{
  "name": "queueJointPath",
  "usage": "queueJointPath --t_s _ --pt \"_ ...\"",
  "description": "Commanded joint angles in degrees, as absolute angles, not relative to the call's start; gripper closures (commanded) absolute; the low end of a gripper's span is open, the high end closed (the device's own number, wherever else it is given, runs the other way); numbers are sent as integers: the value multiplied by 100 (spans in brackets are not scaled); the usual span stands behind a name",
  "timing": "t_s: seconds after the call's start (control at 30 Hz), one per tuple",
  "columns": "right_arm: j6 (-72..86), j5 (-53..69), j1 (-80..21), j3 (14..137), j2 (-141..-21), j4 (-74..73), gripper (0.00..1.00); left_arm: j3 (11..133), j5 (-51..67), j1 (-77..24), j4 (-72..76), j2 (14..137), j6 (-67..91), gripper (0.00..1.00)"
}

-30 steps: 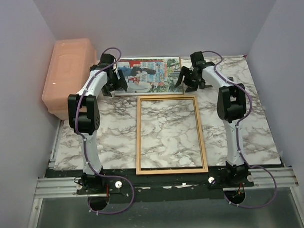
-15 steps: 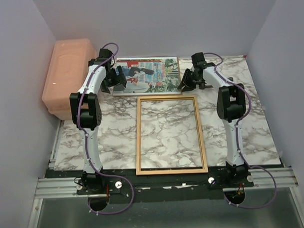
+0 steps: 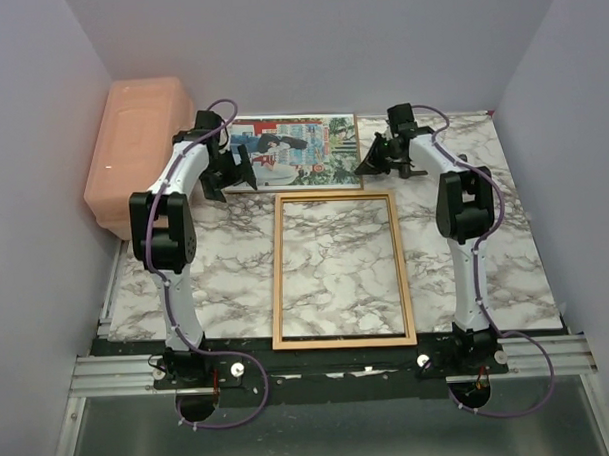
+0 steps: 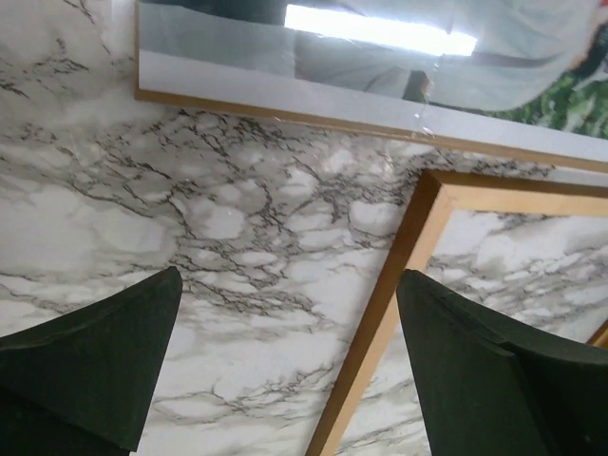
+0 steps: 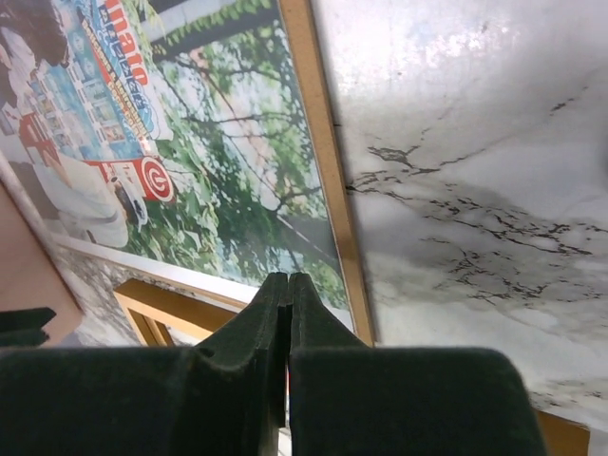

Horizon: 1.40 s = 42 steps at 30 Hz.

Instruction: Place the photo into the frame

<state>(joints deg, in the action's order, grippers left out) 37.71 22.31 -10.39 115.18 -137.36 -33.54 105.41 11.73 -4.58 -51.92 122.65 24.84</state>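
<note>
1. Overhead view: a marbled surface [image 3: 236, 270] with two robot arms reaching away from the viewer. A pink lidded bin [image 3: 137, 154] sits at 10 o'clock.
2. The photo [image 3: 294, 151] lies flat at 12 o'clock, its long side running across. It is outside the frame [image 3: 276, 279].
3. The frame lies at the centre with its long side running towards the viewer. It is empty, and marble shows through it. Its far rail sits just short of the photo's near edge.
4. The left pincer [image 3: 239, 174] hangs at the photo's 9 o'clock edge, spread wide and holding nothing. Its wrist camera shows bare marble between the two fingers, with a frame corner at 3 o'clock.
5. The right pincer [image 3: 370, 166] is at the photo's 4 o'clock corner, pressed together. The right wrist view shows nothing visible between its pads [image 5: 275, 313]. Whether the tip touches the print cannot be told.
6. Judged risk: a glossy print lying flat offers no edge to grab. A closed tip pushing on the corner could buckle or crease it, or slide it crookedly.
7. Judged risk: the photo lies crosswise to the frame and needs a quarter turn. Turned too little, it would rest on the rails instead of dropping inside.
8. Judged risk: the frame looks light, so a brush from either arm could knock it askew.
</note>
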Motion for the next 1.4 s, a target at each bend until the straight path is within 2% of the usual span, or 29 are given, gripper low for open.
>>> queueJointPath --t_s 0.0,0.1,0.17,0.23,0.47,0.67,0.87,1.37 --pt "3802 2755 -991 11308 -13591 -3287 86 9919 1641 -470 -4656 11242 2406 1" --pt "3701 2683 -1066 10991 -13422 -3226 65 9440 1616 -492 -4465 10713 2383 1" --pt "3595 2536 -1118 10855 -13361 -3277 57 9154 1592 -499 -4363 10421 2382 2" --pt "3492 2480 -1146 10820 -13389 -3391 54 8868 1574 -501 -4267 10185 2390 1" --pt "3214 2406 -1306 10807 -13372 -3766 53 8255 1504 -519 -4228 9743 2372 1" --pt "3105 1964 -1524 11052 -13298 -4058 42 7900 1460 -553 -4148 9518 2395 1" --pt "3059 1406 -1802 11537 -13438 -4566 39 7755 1282 -562 -4227 9437 2316 1" --pt "3145 1558 -2118 11476 -13611 -4530 38 7607 1118 -563 -4263 9400 2165 2"
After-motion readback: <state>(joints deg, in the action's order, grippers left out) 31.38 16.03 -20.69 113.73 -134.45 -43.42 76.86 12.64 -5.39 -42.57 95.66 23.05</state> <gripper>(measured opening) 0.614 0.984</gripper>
